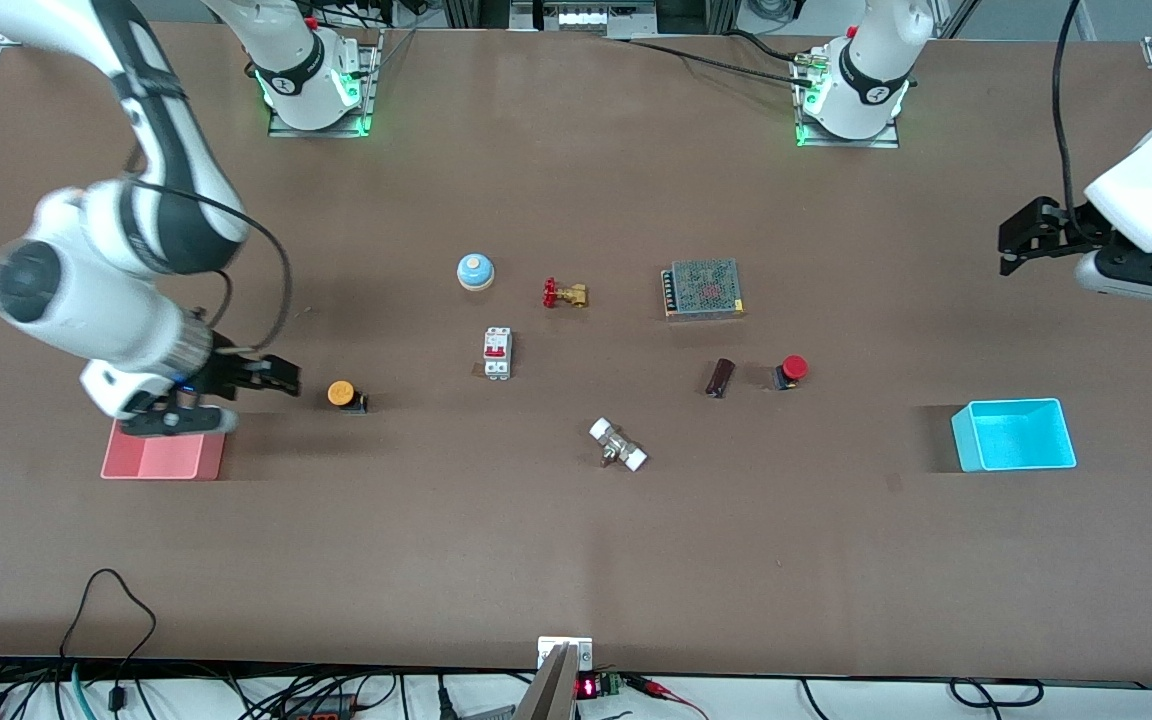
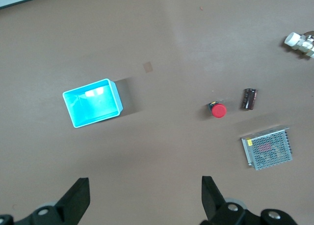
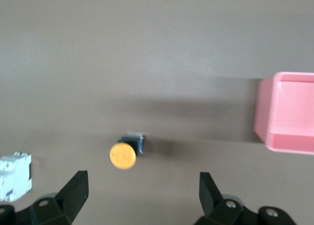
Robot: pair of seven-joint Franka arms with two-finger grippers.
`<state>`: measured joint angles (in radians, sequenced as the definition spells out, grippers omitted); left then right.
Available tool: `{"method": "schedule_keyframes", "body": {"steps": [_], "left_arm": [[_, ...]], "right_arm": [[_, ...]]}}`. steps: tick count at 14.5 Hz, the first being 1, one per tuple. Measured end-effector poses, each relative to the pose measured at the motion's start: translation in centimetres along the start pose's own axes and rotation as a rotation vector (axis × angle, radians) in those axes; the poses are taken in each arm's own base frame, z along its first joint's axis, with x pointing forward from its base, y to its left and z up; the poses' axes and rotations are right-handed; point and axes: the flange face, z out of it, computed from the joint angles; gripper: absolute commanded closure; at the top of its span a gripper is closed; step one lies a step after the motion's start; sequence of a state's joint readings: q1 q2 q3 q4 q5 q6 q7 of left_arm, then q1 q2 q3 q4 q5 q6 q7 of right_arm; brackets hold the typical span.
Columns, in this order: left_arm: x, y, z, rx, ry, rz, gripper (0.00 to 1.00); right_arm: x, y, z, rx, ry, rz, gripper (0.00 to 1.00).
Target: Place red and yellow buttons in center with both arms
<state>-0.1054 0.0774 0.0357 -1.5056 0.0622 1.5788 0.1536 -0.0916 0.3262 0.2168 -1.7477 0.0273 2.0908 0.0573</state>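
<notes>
Brown matte counter [image 1: 576,540] carries all items. The yellow button [image 1: 343,393] stands upright toward the right arm's end of the counter, between the pink tray [image 1: 164,457] and the white circuit breaker [image 1: 497,353]. The right pincer [image 1: 271,375] hangs well above the counter just beside the yellow button, on the pink tray's side of it, with its jaws spread wide and nothing between them. In the right wrist view the yellow button [image 3: 125,153] sits ahead of the open fingers [image 3: 76,188], apart from them.

The red button [image 1: 791,371] lies toward the left arm's end of the counter, just beside a dark cylindrical part [image 1: 721,377] and nearer to the front camera than the mesh-covered power supply [image 1: 703,288]. The cyan tray [image 1: 1014,435] stands nearer the left arm's end than the red button. The left pincer [image 1: 1021,240] is raised over the counter's end, well apart from the red button, jaws wide and empty; the left wrist view shows the red button [image 2: 217,109] between the cyan tray [image 2: 92,102] and the power supply [image 2: 267,148].
</notes>
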Motion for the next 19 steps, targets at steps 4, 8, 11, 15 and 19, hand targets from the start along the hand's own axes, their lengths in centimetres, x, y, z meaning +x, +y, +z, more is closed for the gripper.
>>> {"method": "schedule_keyframes", "body": {"steps": [4, 8, 11, 15, 19], "left_arm": [[-0.8, -2.2, 1.3, -0.034, -0.029, -0.034, 0.0], [-1.3, -2.5, 1.5, -0.055, -0.05, -0.037, 0.0], [-1.4, -2.1, 1.3, -0.055, -0.049, -0.031, 0.0], [-1.4, -2.0, 1.4, -0.056, -0.053, -0.029, 0.0], [-1.4, -2.0, 1.5, -0.056, -0.054, -0.029, 0.0]], "right_arm": [[-1.7, 3.5, -8.3, -0.033, -0.03, 0.037, 0.0], [-3.7, 4.5, -14.5, -0.063, -0.035, 0.054, 0.0], [-4.7, 4.9, -16.2, -0.069, -0.033, 0.064, 0.0], [-4.7, 4.9, -16.1, -0.069, -0.037, 0.065, 0.0], [-4.7, 5.2, -16.2, -0.07, -0.046, 0.071, 0.0]]}}
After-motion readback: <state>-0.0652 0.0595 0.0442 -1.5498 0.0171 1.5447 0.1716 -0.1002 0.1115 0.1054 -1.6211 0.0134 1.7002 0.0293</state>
